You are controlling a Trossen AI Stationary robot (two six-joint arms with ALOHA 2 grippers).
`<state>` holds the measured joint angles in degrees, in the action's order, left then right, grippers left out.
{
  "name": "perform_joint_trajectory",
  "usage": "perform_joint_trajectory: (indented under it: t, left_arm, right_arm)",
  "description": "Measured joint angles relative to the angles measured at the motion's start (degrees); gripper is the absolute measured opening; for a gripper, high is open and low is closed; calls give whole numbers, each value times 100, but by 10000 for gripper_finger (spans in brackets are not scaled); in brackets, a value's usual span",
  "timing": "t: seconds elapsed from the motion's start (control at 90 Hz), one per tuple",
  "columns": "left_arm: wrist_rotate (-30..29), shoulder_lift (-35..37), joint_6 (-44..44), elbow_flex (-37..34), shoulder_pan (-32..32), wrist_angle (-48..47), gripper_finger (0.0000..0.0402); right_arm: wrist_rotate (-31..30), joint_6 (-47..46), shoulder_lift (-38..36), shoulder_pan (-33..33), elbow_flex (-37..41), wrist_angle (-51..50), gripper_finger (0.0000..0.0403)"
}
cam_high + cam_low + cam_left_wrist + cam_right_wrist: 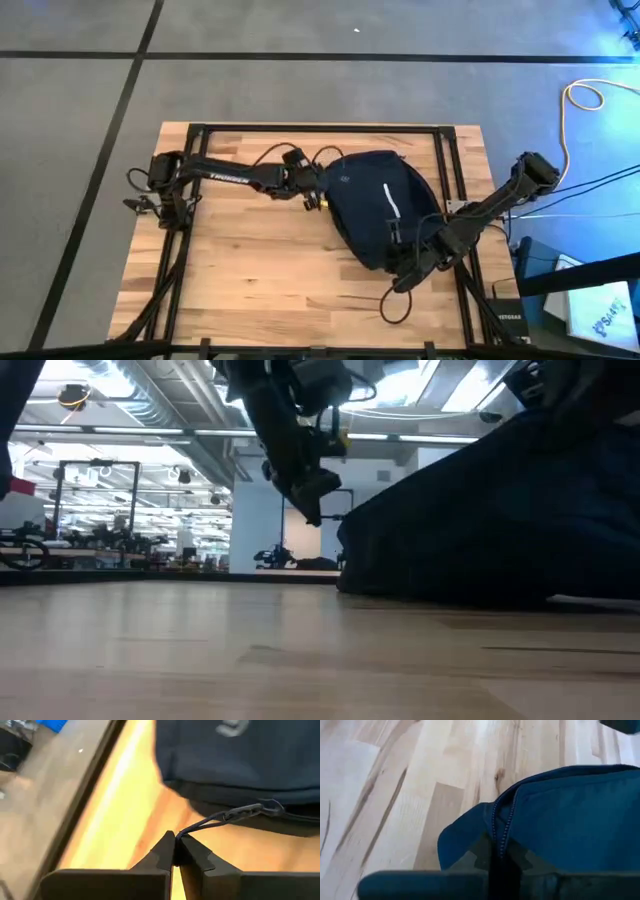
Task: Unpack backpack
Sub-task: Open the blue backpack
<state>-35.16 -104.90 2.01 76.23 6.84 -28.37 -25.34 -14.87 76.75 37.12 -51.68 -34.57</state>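
Note:
The dark navy backpack (385,205) lies flat on the wooden table, right of centre, its white stripe facing up; it fills the right of the low view (500,520). My left gripper (322,193) stands at its left end, shut on the zipper's pull cord (210,822). My right gripper (405,262) is at the backpack's near right end, shut on the fabric beside a zipper (502,820). My left gripper pinches the free end of the zipper pull cord (181,834) between its two fingertips, coming from the table's left side, slanting down. The cord runs taut from the fingertips to the zipper slider (267,809) on the backpack's edge. My right gripper clamps the backpack's fabric at the zipper seam (499,847) on its near right end, coming from the table's right side. The gripper body hides the exact place of contact. The backpack rests on the table.
A black metal frame (320,128) runs around the table's edges. Bare wood (260,260) lies left of and in front of the backpack. A loose black cable (395,305) loops on the table near the right arm.

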Motion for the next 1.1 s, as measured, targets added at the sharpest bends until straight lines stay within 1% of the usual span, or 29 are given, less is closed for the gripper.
perform_joint_trajectory:
  t: [0.2, 0.444, 0.644, 0.789, 1.1]
  left_arm:
    - [10, -7, -538, 0, 439, 475, 0]
    - [297, -191, -586, 0, 838, 495, 0]
    - [376, -436, -605, 0, 923, 490, 0]
    - [370, -439, -613, -22, 926, 523, 0]
    - [453, -437, -577, -83, 1022, 297, 0]
  right_arm:
    - [-12, 19, 0, 0, 0, 13, 1]
    - [-53, 19, 0, -11, 0, 46, 0]
    - [-37, 19, 0, -13, 2, 38, 0]
    - [93, 19, 0, -13, 2, 39, 1]
    - [157, 19, 0, -13, 2, 42, 1]
